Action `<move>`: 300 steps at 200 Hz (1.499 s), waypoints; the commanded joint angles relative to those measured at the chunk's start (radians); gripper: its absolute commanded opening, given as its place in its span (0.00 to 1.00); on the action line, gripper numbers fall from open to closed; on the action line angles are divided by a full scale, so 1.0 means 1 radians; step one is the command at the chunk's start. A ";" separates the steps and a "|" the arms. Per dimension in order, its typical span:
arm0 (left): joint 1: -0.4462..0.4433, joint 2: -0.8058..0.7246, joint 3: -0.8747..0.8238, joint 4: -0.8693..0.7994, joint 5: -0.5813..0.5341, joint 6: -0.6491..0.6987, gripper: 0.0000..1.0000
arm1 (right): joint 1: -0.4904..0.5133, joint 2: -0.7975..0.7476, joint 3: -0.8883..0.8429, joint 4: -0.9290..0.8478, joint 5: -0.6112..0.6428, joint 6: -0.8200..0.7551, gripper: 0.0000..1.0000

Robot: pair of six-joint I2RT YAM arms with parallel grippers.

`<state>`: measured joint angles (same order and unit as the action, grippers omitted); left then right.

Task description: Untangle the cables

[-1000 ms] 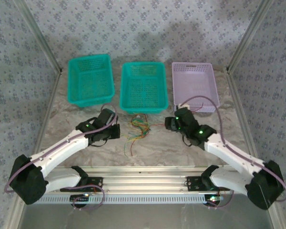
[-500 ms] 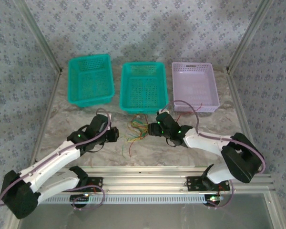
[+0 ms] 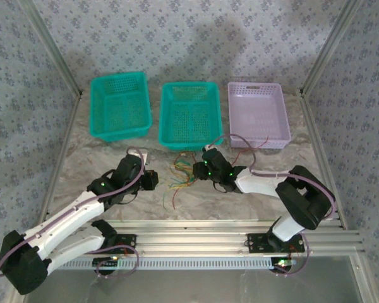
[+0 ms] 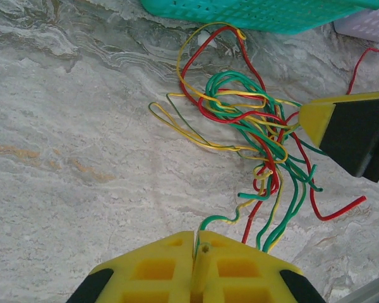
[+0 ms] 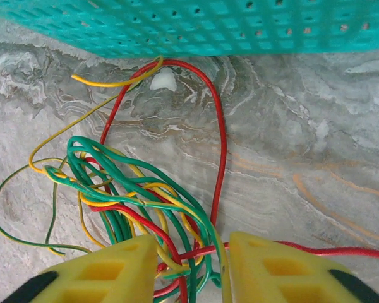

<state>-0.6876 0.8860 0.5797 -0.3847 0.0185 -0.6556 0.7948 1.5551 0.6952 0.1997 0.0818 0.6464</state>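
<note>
The cables [image 3: 182, 172], thin red, green and yellow wires, lie knotted on the marble table in front of the middle teal basket. My left gripper [image 3: 153, 180] is at the tangle's left side. In the left wrist view its yellow fingers [image 4: 158, 265] are shut on a green-and-yellow cable end [image 4: 240, 219] that leads into the tangle [image 4: 259, 132]. My right gripper [image 3: 198, 169] is at the tangle's right edge. In the right wrist view it [image 5: 192, 259] stands open, with several strands of the bundle [image 5: 145, 189] between its fingers.
Three baskets stand in a row behind the cables: a teal one [image 3: 95, 113] at the left, a teal one [image 3: 191, 144] in the middle, a lilac one [image 3: 259, 142] at the right. One red strand [image 5: 341, 251] trails off to the right. An aluminium rail [image 3: 189, 222] borders the near edge.
My right gripper has swung left from beside the lilac basket to the tangle's right edge. My left gripper has stayed almost in place, still against the tangle.
</note>
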 commanded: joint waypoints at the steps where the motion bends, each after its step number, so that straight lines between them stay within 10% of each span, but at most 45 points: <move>1: -0.004 -0.016 0.007 0.031 0.015 0.002 0.00 | -0.003 -0.022 0.021 -0.004 0.044 0.003 0.21; 21: -0.004 -0.022 0.031 -0.008 0.006 0.004 0.00 | -0.015 -0.082 0.015 -0.053 0.091 -0.009 0.00; 140: 0.112 -0.044 0.251 -0.381 -0.067 0.055 0.00 | -0.338 -0.723 -0.051 -0.513 0.090 -0.163 0.00; 300: 0.214 -0.004 0.338 -0.524 -0.120 0.145 0.00 | -0.655 -0.688 0.116 -0.716 0.082 -0.168 0.00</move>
<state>-0.4889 0.8680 0.8898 -0.8440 -0.0586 -0.5377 0.1520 0.8570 0.7628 -0.4778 0.0898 0.4839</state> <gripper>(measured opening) 0.077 0.059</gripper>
